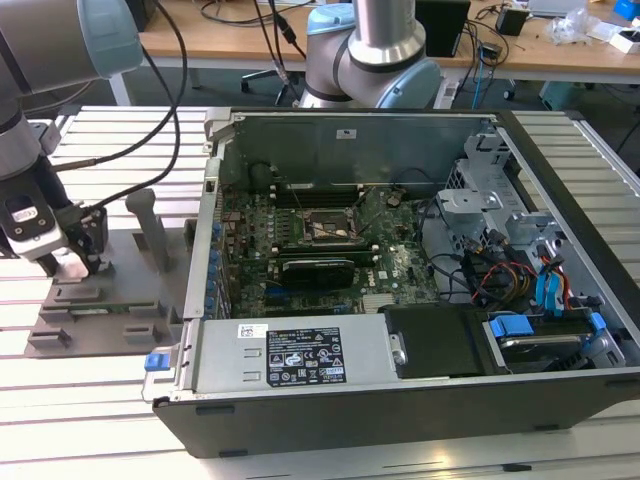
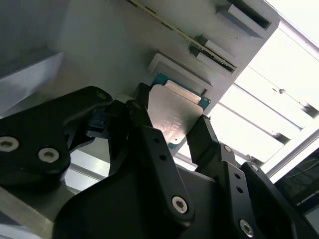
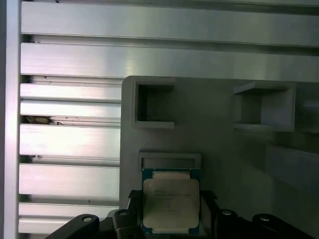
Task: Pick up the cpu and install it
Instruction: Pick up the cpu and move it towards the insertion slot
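cpu [image 2: 175,115] | on grey fixture plate [image 3: 219,144] | gripper [image 2: 172,130] fingers [image 2: 149,137] clasping its two opposite edges

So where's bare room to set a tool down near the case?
Free: table slats on the camera side of the fixture plate, at the exterior view's left of the case. Crowded: inside the case, and the plate around the pincer at the cpu.

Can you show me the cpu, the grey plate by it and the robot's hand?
cpu [image 3: 171,203]: first wrist view, middle of its shiny metal top.
grey plate [image 3: 204,107]: first wrist view, bare flat face between its pockets.
hand [image 2: 169,119]: second wrist view, midway between its two fingertips.
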`<action>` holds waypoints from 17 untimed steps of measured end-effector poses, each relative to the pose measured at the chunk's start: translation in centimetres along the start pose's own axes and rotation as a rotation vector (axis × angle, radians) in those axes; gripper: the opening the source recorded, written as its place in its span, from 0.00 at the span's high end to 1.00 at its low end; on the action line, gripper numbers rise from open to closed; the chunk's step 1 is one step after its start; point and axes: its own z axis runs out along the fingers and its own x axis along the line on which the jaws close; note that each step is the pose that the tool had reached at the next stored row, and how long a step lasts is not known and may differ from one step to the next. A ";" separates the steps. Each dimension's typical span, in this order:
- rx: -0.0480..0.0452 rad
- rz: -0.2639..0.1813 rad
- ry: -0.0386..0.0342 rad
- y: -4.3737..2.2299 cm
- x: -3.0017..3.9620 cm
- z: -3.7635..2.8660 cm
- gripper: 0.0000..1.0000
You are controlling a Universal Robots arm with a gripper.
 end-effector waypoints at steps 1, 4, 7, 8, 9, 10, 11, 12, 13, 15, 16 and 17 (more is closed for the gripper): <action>0.0000 0.000 -0.0001 0.00 0.00 -0.07 0.45; 0.0000 0.000 0.0000 -0.01 0.00 -0.36 0.45; 0.0000 0.000 0.0000 -0.02 -0.01 -0.66 0.45; -0.0001 0.000 -0.0003 -0.02 -0.01 -0.71 0.45; -0.0001 0.000 -0.0002 -0.02 -0.01 -0.75 0.45; 0.0000 0.000 0.0000 -0.03 -0.01 -0.83 0.45; 0.0000 0.000 0.0000 -0.03 -0.01 -0.88 0.45; 0.0001 0.000 0.0001 -0.03 -0.01 -0.98 0.45; 0.0000 0.000 0.0000 -0.04 -0.01 -1.11 0.45; 0.0000 0.000 0.0000 -0.04 -0.01 -1.27 0.45; 0.0000 0.000 0.0000 -0.04 -0.01 -1.36 0.45; 0.0000 0.000 -0.0001 -0.04 -0.01 -1.41 0.45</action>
